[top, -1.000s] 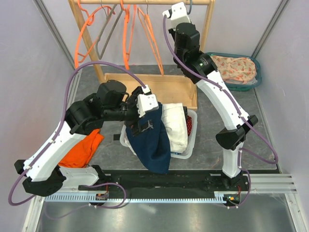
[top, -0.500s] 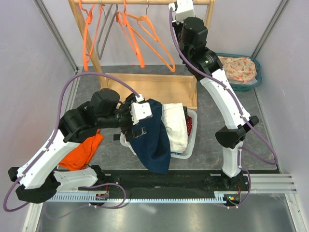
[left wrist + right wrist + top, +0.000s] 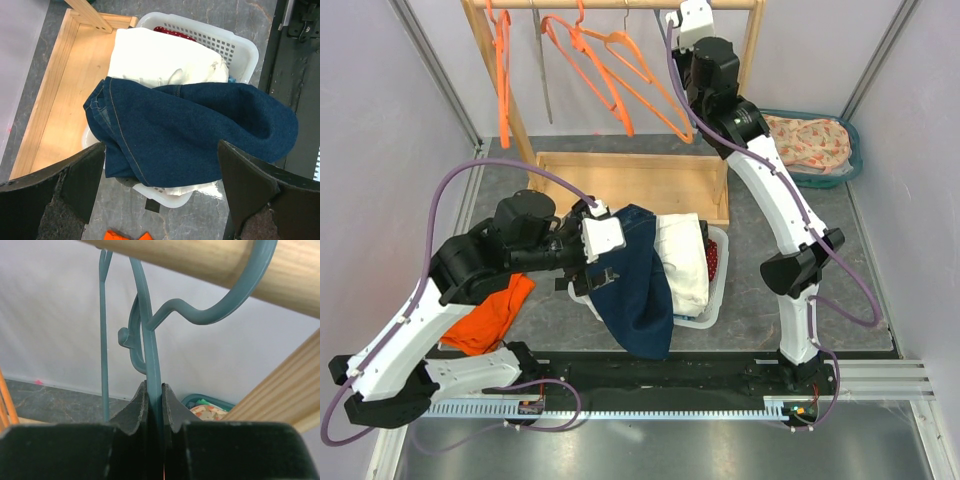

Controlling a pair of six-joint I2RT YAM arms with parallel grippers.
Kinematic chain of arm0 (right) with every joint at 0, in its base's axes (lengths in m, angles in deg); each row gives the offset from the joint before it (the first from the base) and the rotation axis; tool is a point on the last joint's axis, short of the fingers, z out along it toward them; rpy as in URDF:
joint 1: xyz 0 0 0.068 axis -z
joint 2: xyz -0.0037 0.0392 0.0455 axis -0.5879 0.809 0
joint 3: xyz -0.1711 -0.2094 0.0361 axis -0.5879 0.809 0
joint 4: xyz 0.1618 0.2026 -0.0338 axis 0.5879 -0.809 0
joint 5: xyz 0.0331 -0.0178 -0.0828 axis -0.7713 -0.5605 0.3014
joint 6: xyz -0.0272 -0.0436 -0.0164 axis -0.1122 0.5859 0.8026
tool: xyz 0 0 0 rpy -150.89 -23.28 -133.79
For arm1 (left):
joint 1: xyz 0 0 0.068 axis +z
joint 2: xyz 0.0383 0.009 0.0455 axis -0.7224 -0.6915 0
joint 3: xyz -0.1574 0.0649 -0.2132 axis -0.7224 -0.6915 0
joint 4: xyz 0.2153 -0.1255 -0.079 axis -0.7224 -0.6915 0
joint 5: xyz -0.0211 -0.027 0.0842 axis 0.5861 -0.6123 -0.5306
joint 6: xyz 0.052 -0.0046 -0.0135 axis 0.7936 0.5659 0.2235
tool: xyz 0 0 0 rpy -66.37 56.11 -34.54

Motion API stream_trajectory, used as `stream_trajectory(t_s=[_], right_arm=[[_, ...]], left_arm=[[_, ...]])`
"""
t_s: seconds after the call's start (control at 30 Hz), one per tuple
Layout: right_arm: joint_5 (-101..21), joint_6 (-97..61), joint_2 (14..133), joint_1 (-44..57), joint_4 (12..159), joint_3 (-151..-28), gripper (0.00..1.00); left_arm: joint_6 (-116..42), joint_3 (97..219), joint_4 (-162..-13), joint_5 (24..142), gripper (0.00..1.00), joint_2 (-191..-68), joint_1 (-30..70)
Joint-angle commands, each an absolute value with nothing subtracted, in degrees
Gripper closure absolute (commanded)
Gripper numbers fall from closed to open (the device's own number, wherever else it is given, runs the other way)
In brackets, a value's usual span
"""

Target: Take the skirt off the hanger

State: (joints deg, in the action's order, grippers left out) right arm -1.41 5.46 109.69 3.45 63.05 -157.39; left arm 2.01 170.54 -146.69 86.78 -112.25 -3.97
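Denim skirt (image 3: 190, 130) draped over white basket (image 3: 235, 45) on tabletop (image 3: 740, 330), free of teal hanger (image 3: 149, 340). Left jaws spread wide above skirt. Right jaws clenched on hanger, hook over wooden rail (image 3: 210, 260). Seat hook fully before releasing; lift left clear without snagging denim.

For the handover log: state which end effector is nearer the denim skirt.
Left. The left end effector hangs open just over the denim skirt draped on the white basket; the right end effector is far off at the wooden rail, shut on the teal hanger.
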Motion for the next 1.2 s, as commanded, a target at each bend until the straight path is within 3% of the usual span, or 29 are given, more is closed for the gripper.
stream_trajectory(t_s=[0.0, 0.17, 0.2, 0.3, 0.4, 0.47, 0.57, 0.6, 0.97, 1.17], right_arm=[[-4.0, 3.0, 109.3, 3.6, 65.4, -156.4, 1.0], [-4.6, 0.1, 106.8, 3.6, 63.8, -153.1, 0.97], [-5.0, -0.5, 105.9, 3.6, 63.8, -151.7, 0.83], [-5.3, -2.2, 101.5, 3.5, 64.1, -145.8, 0.64], [-4.6, -3.3, 97.6, 3.6, 64.4, -141.8, 0.45], [-4.4, -3.6, 95.2, 3.5, 64.4, -140.1, 0.4], [-3.9, -4.1, 92.7, 3.5, 63.5, -139.4, 0.16], [-3.6, -4.5, 92.0, 3.5, 63.0, -139.4, 0.02], [-6.9, -13.5, 65.6, 3.3, 62.8, -123.7, 0.02], [-24.9, -20.1, 54.1, 3.2, 59.0, -110.0, 0.05]], left_arm=[[4.0, 169.5, -144.1, 85.9, 0.0, -110.9, -3.9], [3.3, 168.8, -143.3, 86.0, 0.0, -110.5, -3.9], [3.2, 169.0, -143.1, 85.9, 0.0, -110.8, -3.9], [2.5, 169.9, -142.2, 85.2, 0.0, -111.1, -3.9], [1.6, 171.3, -141.3, 84.6, 0.0, -112.0, -3.9], [1.1, 171.9, -140.9, 84.5, 0.0, -112.4, -3.9], [1.2, 172.9, -140.8, 84.3, 0.0, -112.7, -3.9], [1.4, 173.1, -140.8, 84.0, 0.0, -112.8, -3.9], [1.3, 174.4, -138.7, 81.3, 0.0, -112.7, -3.9], [-0.4, 175.4, -138.4, 80.4, 0.0, -112.7, -3.8]])
